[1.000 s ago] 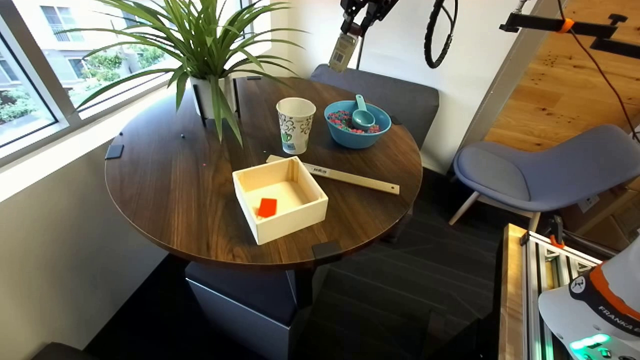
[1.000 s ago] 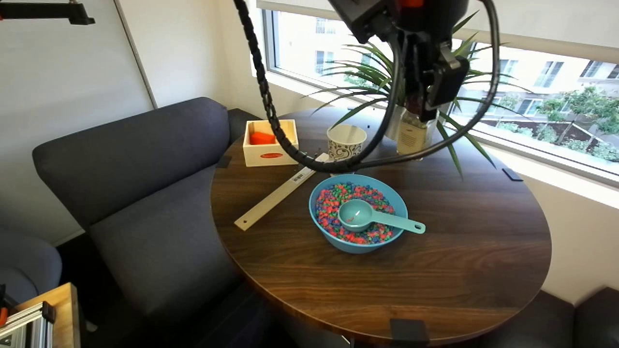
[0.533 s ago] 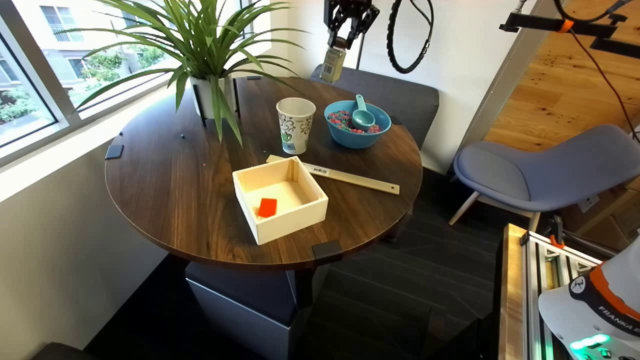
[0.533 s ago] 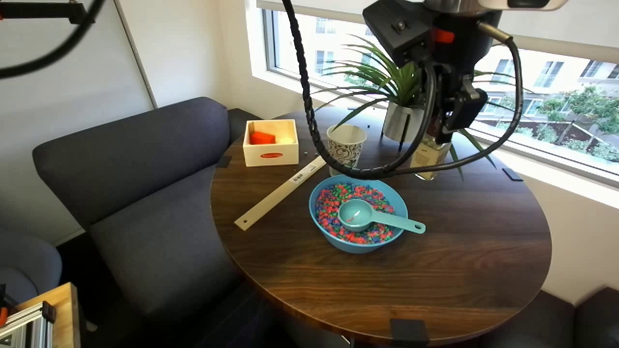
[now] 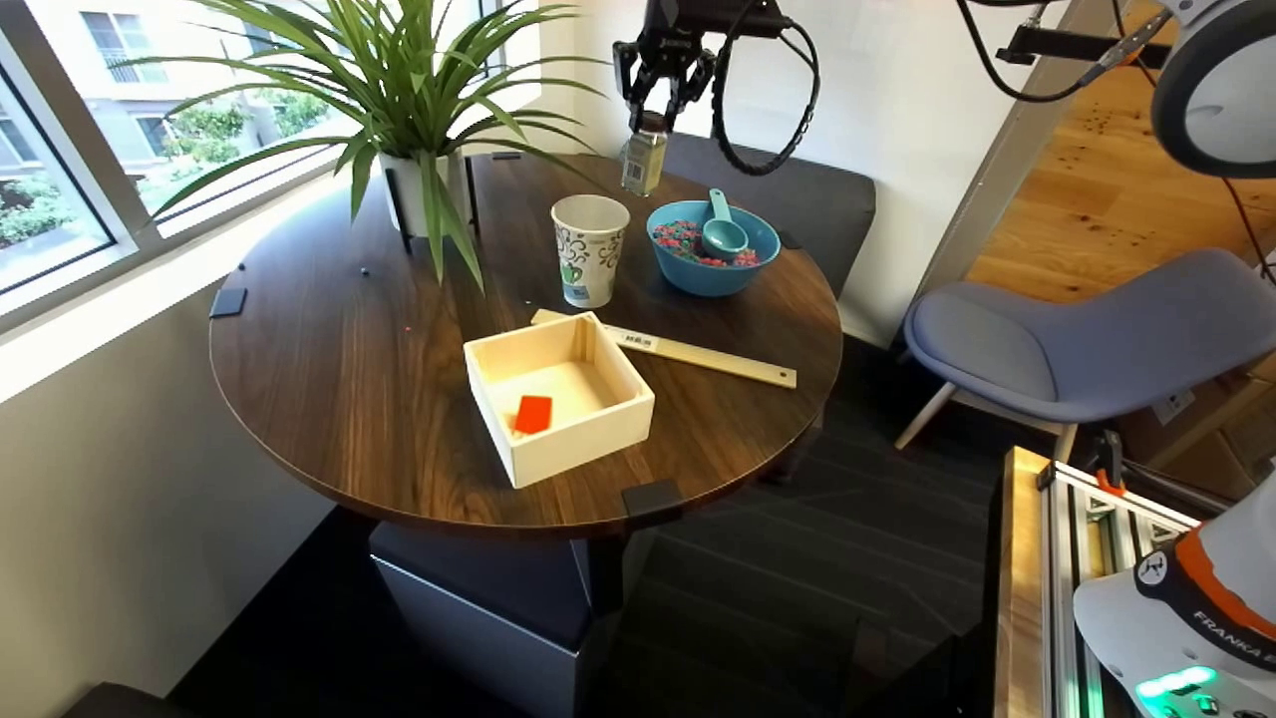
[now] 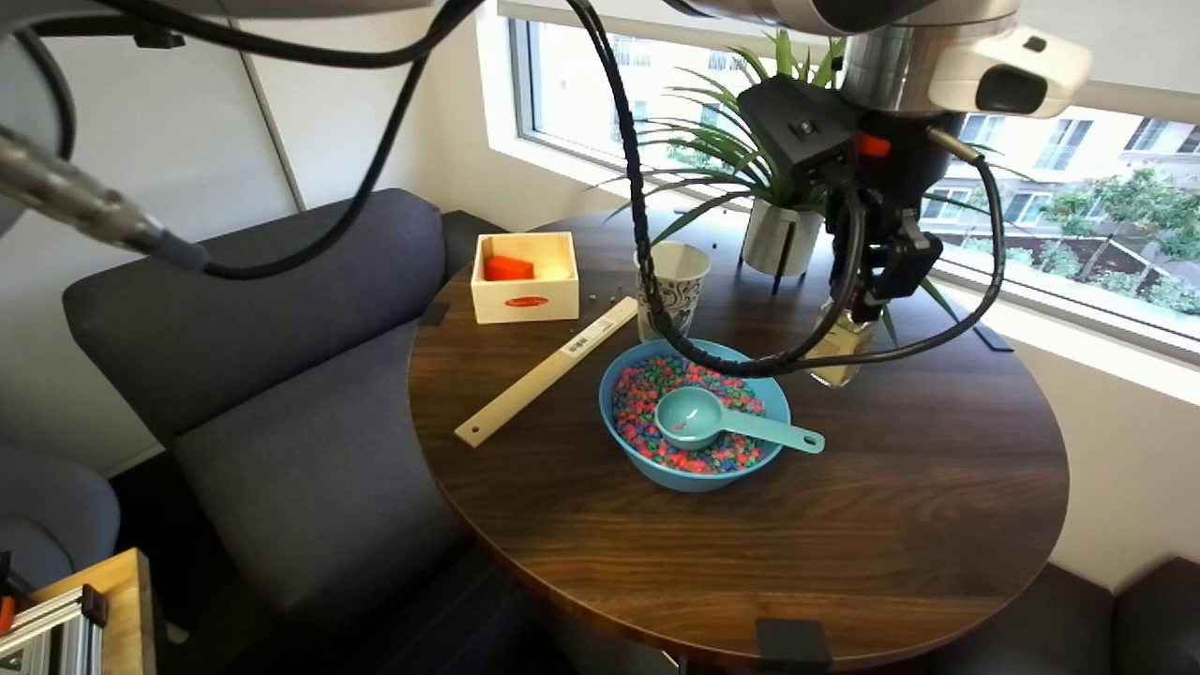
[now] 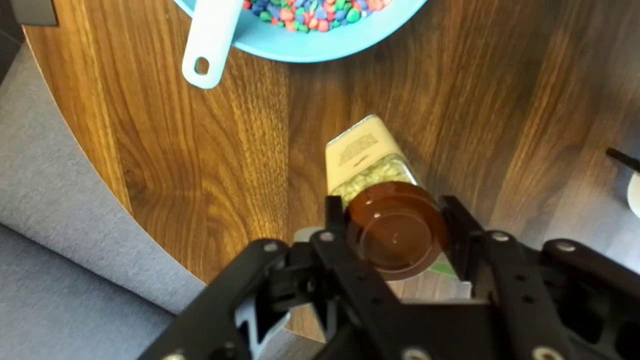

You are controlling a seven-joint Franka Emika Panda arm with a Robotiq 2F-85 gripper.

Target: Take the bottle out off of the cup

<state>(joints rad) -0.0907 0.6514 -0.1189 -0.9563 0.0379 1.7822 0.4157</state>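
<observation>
Bottle (image 5: 643, 167) and pincer (image 5: 653, 122) now lower.

From beyond different edges of the tabletop (image 6: 900, 525), both exterior views look down and share most of it, facing a white wall (image 5: 902, 130) in an exterior view and the window (image 6: 1106, 173) in an exterior view, the wrist view peering down close past the fingers (image 7: 467, 235).
</observation>
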